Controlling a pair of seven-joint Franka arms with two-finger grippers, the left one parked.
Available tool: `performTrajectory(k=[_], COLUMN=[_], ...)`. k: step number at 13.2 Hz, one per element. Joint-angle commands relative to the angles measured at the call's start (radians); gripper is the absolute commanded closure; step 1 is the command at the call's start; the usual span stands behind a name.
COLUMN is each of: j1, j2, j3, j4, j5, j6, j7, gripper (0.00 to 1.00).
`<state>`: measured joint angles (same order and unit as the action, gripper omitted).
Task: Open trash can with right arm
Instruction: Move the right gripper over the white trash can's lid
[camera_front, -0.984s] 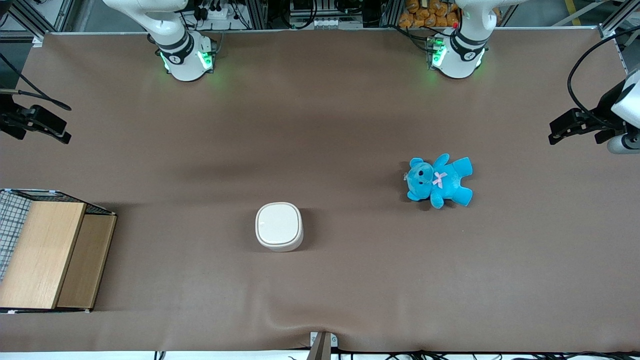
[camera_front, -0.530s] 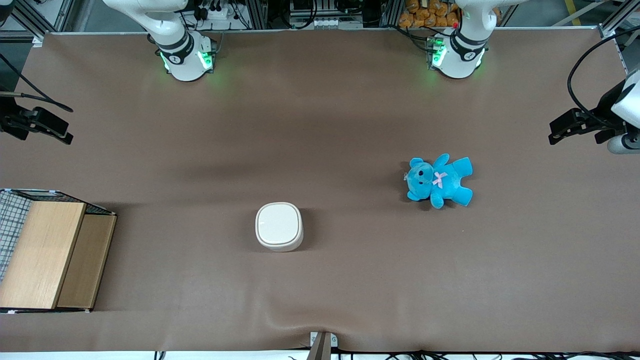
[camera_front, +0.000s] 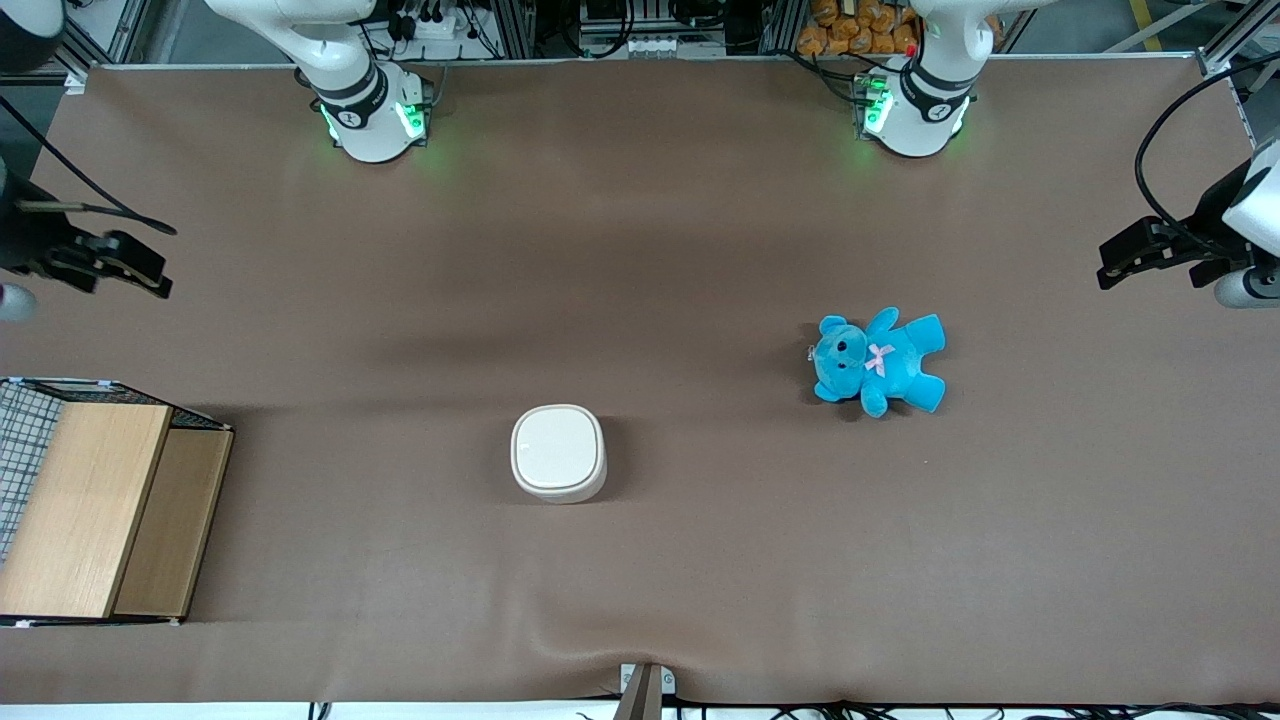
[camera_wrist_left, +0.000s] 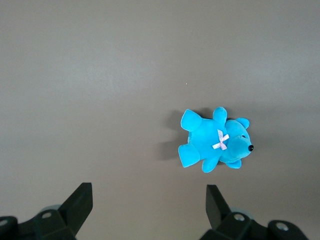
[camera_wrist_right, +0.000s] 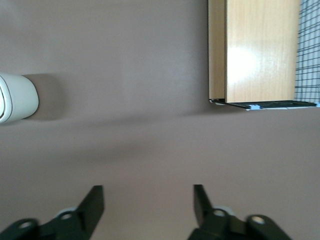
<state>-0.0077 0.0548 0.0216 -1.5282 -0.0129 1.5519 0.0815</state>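
Observation:
The trash can (camera_front: 558, 452) is a small cream-white bin with a rounded-square lid lying flat and shut, standing near the middle of the brown table. Its side wall also shows in the right wrist view, trash can (camera_wrist_right: 17, 96). My gripper (camera_front: 150, 275) hangs over the working arm's end of the table, farther from the front camera than the wooden box and well apart from the bin. In the right wrist view the gripper (camera_wrist_right: 148, 192) is open, with only bare table between its fingers.
A wooden box (camera_front: 95, 505) with wire mesh stands at the working arm's end of the table, near the front edge, and shows as the wooden box (camera_wrist_right: 257, 50) from the wrist. A blue teddy (camera_front: 880, 362) lies toward the parked arm's end.
My gripper has shifted a little toward the middle of the table and slightly nearer the front camera. The trash can, teddy and box have not moved.

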Motion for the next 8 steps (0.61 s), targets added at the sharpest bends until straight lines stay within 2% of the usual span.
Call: performTrajectory(k=[1, 2, 4, 5, 6, 8], j1=[0.018, 0.018, 0.025, 0.026, 0.038, 0.074], j2=[0.068, 0.107, 0.195, 0.226, 0.247, 0.302], j3=[0.026, 0.044, 0.067, 0.077, 0.084, 0.087], j4=[0.071, 0.104, 0.158, 0.172, 0.177, 0.221], j5=[0.01, 0.011, 0.059, 0.095, 0.125, 0.136], j6=[-0.007, -0.007, -0.009, -0.009, -0.004, -0.003], j7=[0.0, 0.0, -0.002, -0.002, 0.003, 0.07], gripper=[0.58, 0.68, 0.71, 0.86, 0.97, 1.0])
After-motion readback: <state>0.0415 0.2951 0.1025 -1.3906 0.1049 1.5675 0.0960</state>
